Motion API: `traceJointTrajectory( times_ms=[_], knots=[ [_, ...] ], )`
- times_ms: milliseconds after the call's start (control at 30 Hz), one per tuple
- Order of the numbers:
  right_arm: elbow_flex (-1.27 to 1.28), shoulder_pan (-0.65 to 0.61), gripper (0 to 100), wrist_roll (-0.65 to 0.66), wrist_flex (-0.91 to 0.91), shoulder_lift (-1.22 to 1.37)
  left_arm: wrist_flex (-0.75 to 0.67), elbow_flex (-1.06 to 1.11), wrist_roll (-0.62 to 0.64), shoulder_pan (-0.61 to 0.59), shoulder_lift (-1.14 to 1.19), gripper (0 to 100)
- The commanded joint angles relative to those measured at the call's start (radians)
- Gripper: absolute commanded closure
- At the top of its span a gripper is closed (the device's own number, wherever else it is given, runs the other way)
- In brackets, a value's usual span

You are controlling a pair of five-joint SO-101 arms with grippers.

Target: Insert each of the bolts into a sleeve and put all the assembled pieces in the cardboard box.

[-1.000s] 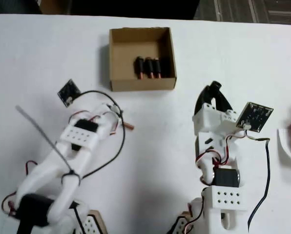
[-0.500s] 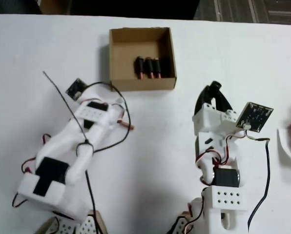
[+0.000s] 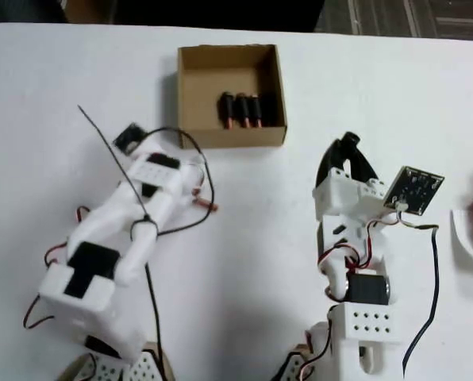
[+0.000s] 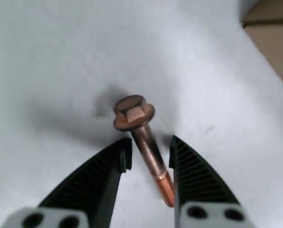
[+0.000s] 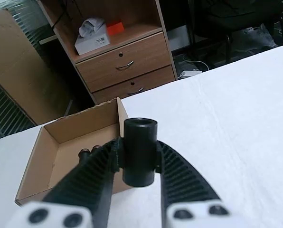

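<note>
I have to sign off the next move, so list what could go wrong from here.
1. The bolt lies skewed on the table between the left gripper's open fingers, head outward and tip pointing back toward the wrist. Once picked up, it may need regrasping before the tip can enter a bore.
2. The right gripper pinches the sleeve around its middle. A misaligned push from the bolt could tilt or dislodge it.
</note>
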Motion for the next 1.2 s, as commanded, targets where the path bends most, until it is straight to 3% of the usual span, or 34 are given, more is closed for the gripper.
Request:
traceJointTrajectory(
  times_ms=[0,100,167,233,467,833,1167],
  knots=[
    [-0.017,-0.004,97.8,0.003,-0.022,-0.031,0.147,-0.116,-0.192,-0.003,0.058,85],
    [-0.017,-0.002,97.8,0.003,-0.022,-0.031,0.282,-0.213,-0.393,-0.025,0.14,88],
    [-0.017,-0.002,97.8,0.003,-0.022,-0.031,0.382,-0.271,-0.516,-0.028,0.207,95],
    [-0.017,-0.004,97.8,0.003,-0.022,-0.031,0.473,-0.328,-0.608,-0.034,0.284,94],
    [-0.017,-0.007,97.8,0.003,-0.022,-0.031,0.677,-0.582,-0.664,-0.028,0.528,97],
    [-0.017,-0.007,97.8,0.003,-0.022,-0.031,0.91,-0.934,-1.172,-0.043,0.555,98],
    [-0.015,-0.024,97.8,0.006,-0.022,-0.031,0.881,-1.02,-1.209,-0.011,0.508,98]
  ],
)
